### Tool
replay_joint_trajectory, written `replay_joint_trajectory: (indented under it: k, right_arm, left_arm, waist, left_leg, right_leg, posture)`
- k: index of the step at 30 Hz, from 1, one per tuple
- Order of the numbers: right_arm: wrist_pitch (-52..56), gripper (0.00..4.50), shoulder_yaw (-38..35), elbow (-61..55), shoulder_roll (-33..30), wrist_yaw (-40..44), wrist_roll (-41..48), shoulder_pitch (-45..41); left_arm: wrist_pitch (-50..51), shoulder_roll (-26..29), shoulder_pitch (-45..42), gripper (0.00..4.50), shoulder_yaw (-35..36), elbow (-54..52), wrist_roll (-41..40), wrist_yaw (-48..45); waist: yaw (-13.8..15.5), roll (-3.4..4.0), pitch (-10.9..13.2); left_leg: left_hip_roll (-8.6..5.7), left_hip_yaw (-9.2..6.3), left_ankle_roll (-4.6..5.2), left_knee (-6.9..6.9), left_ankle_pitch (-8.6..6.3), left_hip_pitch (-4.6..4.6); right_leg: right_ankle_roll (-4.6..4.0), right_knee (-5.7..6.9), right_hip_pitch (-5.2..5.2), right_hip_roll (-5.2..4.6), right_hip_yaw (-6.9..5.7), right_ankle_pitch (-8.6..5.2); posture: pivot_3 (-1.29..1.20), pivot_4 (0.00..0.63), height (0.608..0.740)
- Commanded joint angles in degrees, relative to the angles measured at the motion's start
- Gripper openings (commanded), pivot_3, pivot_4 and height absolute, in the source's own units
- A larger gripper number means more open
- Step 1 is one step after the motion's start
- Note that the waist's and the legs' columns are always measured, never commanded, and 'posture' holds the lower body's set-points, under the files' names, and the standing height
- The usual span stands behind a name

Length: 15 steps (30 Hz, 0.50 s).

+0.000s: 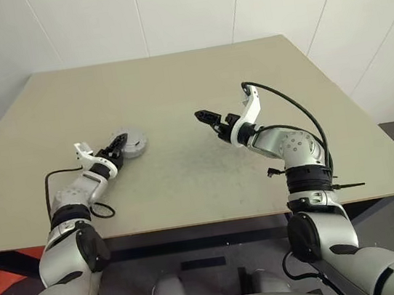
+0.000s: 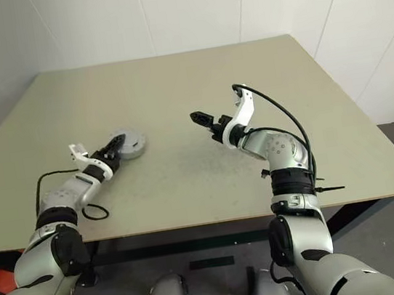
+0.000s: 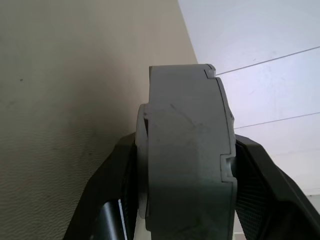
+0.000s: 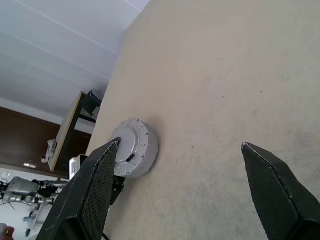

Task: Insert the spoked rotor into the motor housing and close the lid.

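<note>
Motor looks closed up, sitting on the left side of the table

The motor housing [image 4: 142, 150] is a short round silvery-grey puck lying flat on the beige tabletop, and the lid [image 4: 129, 141] sits on top of it, a flat silver-grey disc with a slightly raised centre and little dots around its edge. From the side it's a plain grey drum with a stepped seam where lid meets body. Can't see the spoked rotor or any copper windings from here.

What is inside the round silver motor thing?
You can't see inside. The lid covers the motor housing on the table, so the spoked rotor would be hidden. The left gripper holds its sides.
</note>
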Motion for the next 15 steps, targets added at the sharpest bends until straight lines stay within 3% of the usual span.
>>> replay_joint_trajectory:
  k: [1, 4, 11, 15]
  right_arm:
    - [-0.4, 4.48, 0.3, -2.6, -0.1, 0.7, 0.2, -0.5]
    - [-0.4, 4.48, 0.2, -2.4, -0.1, 0.6, 0.2, -0.5]
    - [-0.2, 4.50, 0.0, -1.7, 0.0, 0.6, 0.3, -0.8]
    - [-0.1, 4.50, 0.2, -1.4, 0.0, 0.7, 0.2, -0.9]
  left_arm:
    - [-2.5, 1.5, -2.7, 2.12, 1.0, -0.8, -0.3, -0.2]
    - [-3.7, 2.0, -2.7, 2.12, 1.0, -0.1, 0.1, 0.2]
    - [-7.8, 4.5, -3.3, 4.48, 1.0, 2.1, 2.1, 1.2]
    - [-9.6, 7.2, -4.3, 4.48, 1.3, 4.0, 2.6, 0.9]
  waist:
    - [0.0, -0.02, 0.0]
    - [0.0, -0.02, 0.0]
    - [-0.2, -0.02, 0.0]
    - [-0.2, -0.02, 0.0]
  left_leg:
    - [0.00, 0.00, 0.00, 0.00, 0.00, 0.01]
    - [0.01, 0.00, 0.00, 0.01, 0.00, 0.02]
    - [0.03, 0.00, 0.00, 0.02, 0.00, 0.10]
    - [0.03, 0.01, 0.00, 0.02, 0.00, 0.12]
  right_leg:
    - [0.00, 0.01, 0.00, 0.00, 0.00, 0.00]
    - [-0.02, 0.03, 0.00, 0.00, 0.00, 0.01]
    - [-0.08, 0.06, 0.02, 0.01, 0.00, 0.02]
    - [-0.07, 0.06, 0.02, 0.01, 0.00, 0.03]
  posture:
    - [0.00, 0.000, 0.740]
    - [0.00, 0.000, 0.740]
    - [0.00, 0.000, 0.740]
    - [0.00, 0.000, 0.740]
